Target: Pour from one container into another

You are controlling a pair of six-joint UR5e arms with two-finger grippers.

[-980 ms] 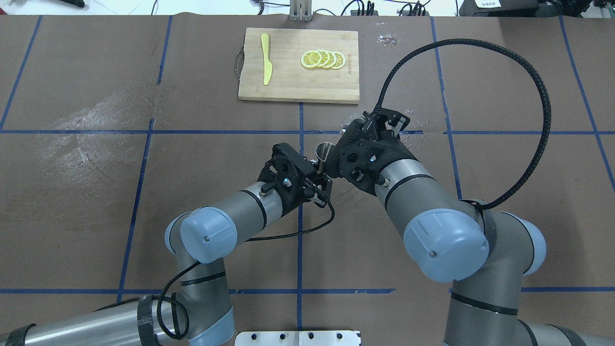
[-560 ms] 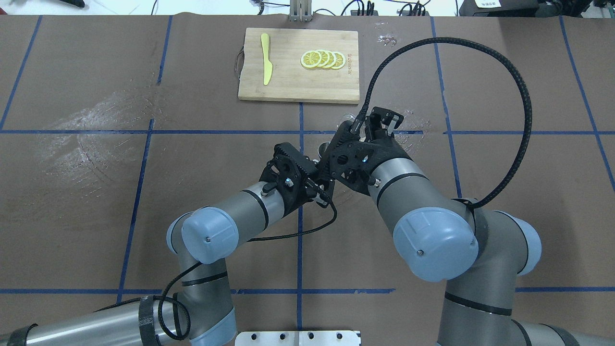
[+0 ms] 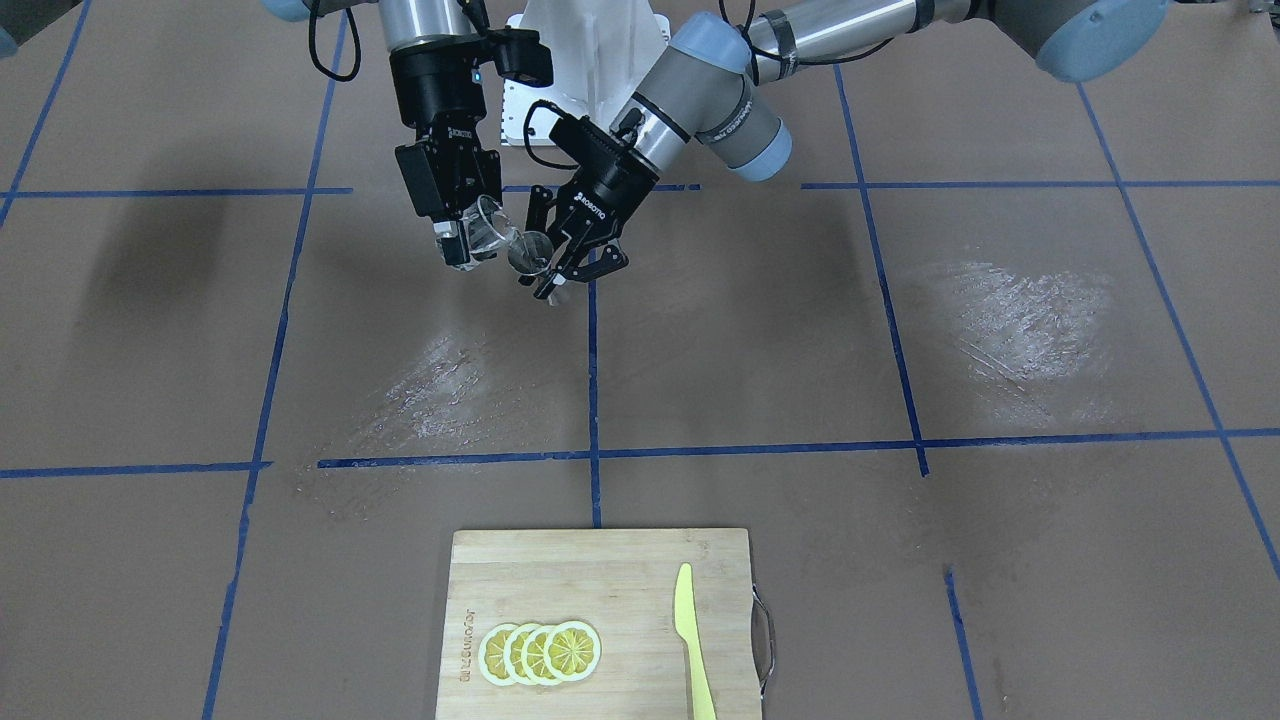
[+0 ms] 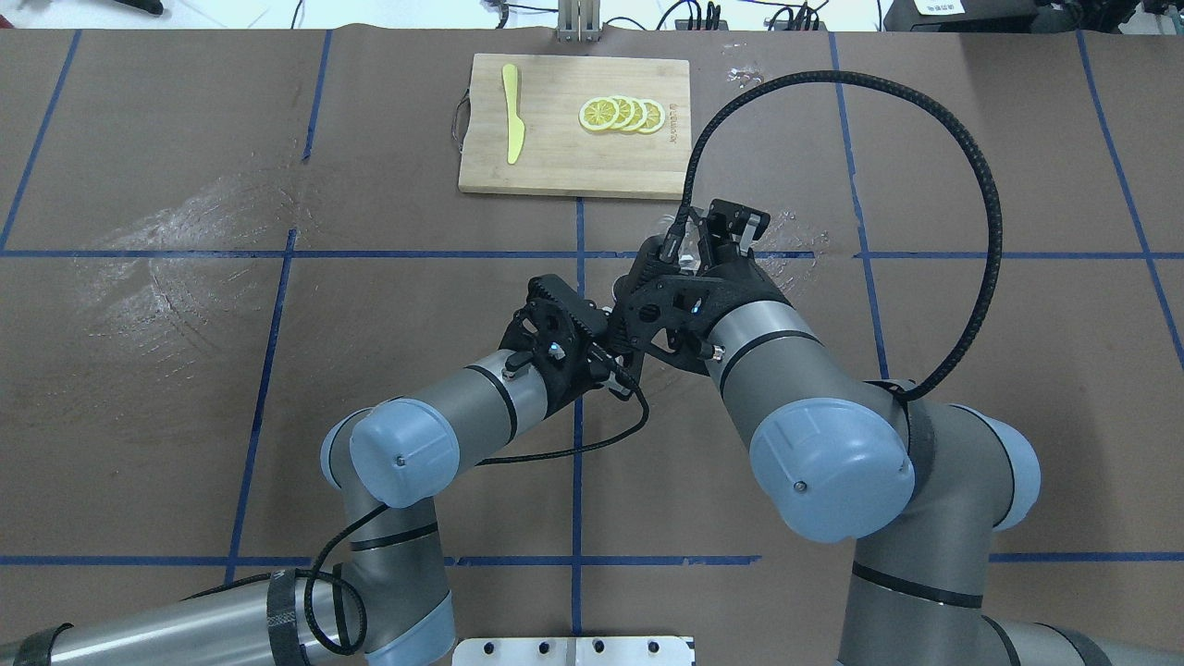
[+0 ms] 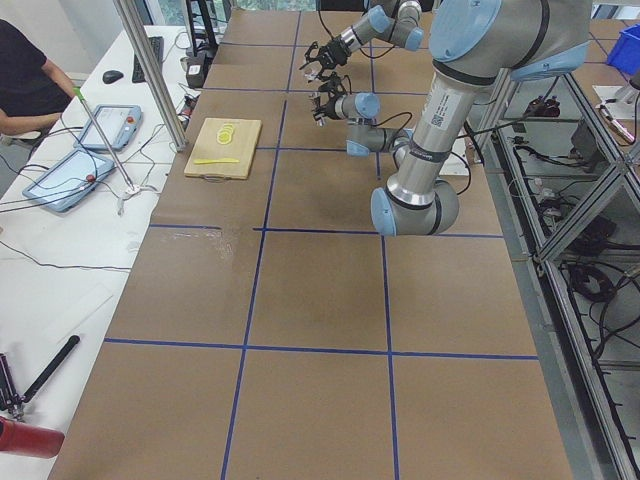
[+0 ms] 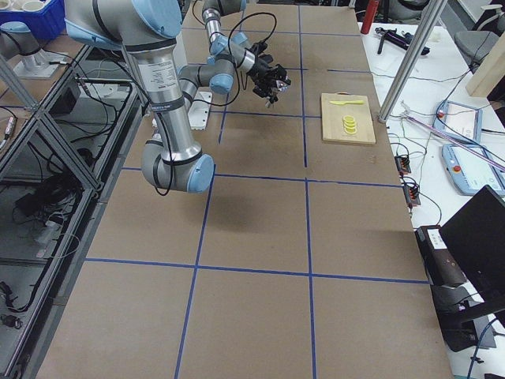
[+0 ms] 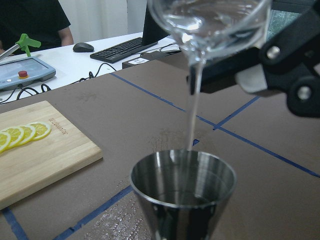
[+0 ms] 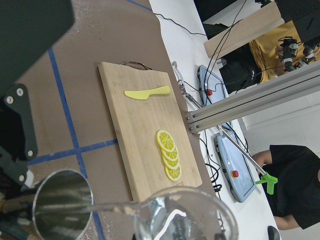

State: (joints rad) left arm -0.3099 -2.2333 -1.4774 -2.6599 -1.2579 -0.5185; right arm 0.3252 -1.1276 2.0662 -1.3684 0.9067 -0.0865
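Pour underway. The jaws of the right arm (image 4: pixel 795 356) are gripping the glass cup (image 7: pixel 210 22) and tipping it lip-down directly above the jigger (image 7: pixel 183 186). The jaws of the left arm (image 4: pixel 467 398) are clamping the jigger upright just beneath it, off the surface (image 3: pixel 900 330). A thin clear stream (image 7: pixel 194 110) is falling into the jigger's open top; liquid is pooling low inside. The cup is holding more.

glass cup (image 7: pixel 210 22): clear glass, glossy, smooth
jigger (image 7: pixel 183 186): grey steel, brushed sheen, smooth
worktop (image 3: pixel 760 340): matt brown paper-like sheet, blue tape lines, whitish scuffed patches
cutting board (image 3: pixel 600 570): pale wood, matt, visible grain
knife (image 3: pixel 690 630): yellow plastic, smooth
left hand (image 3: pixel 552 268), right hand (image 3: pixel 464 242): matt black plastic
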